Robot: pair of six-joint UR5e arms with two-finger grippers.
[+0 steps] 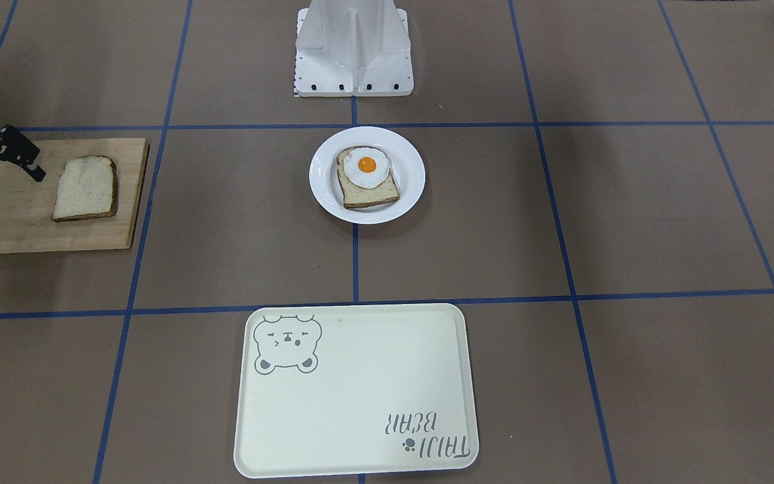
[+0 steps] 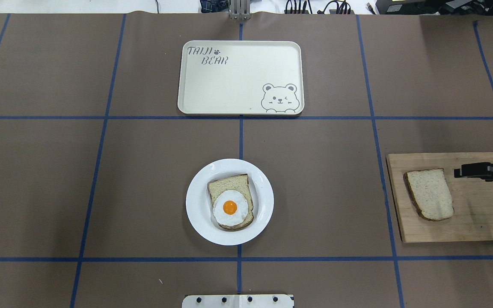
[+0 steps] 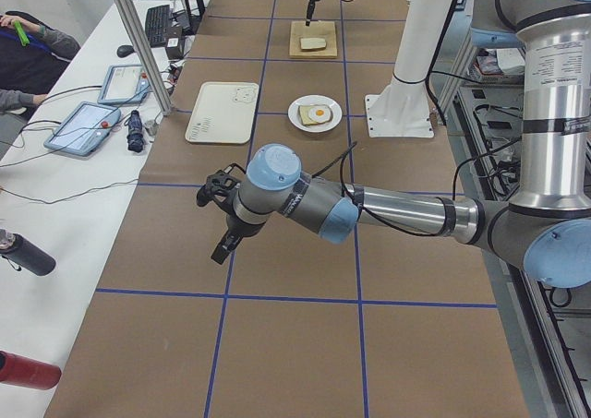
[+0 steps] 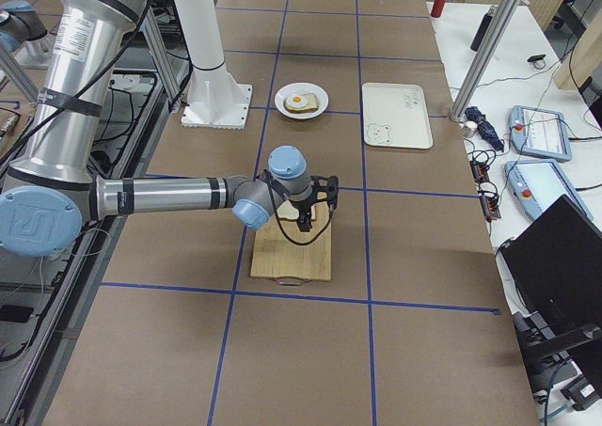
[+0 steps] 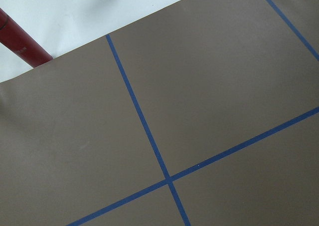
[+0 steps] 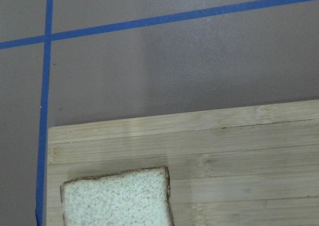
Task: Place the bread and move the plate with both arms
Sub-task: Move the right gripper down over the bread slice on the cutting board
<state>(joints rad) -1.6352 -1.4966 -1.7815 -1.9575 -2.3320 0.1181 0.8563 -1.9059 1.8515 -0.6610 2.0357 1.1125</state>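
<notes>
The plain bread (image 1: 86, 188) lies flat on a wooden cutting board (image 1: 11, 222); it also shows in the overhead view (image 2: 429, 193) and in the right wrist view (image 6: 117, 198). My right gripper (image 1: 15, 177) is open and empty. It hovers over the board just beside the slice's outer edge, and shows in the overhead view (image 2: 457, 172). The white plate (image 1: 323, 195) sits at the table's centre and holds a bread slice with a fried egg (image 1: 367, 176). My left gripper (image 3: 223, 243) hangs over bare table far from these. It shows only in the exterior left view, and it is open.
A cream bear tray (image 1: 360, 396) lies on the operators' side of the plate, with nothing on it. The white base block (image 1: 353, 54) stands behind the plate. Operators' devices line the white side table (image 3: 83, 123).
</notes>
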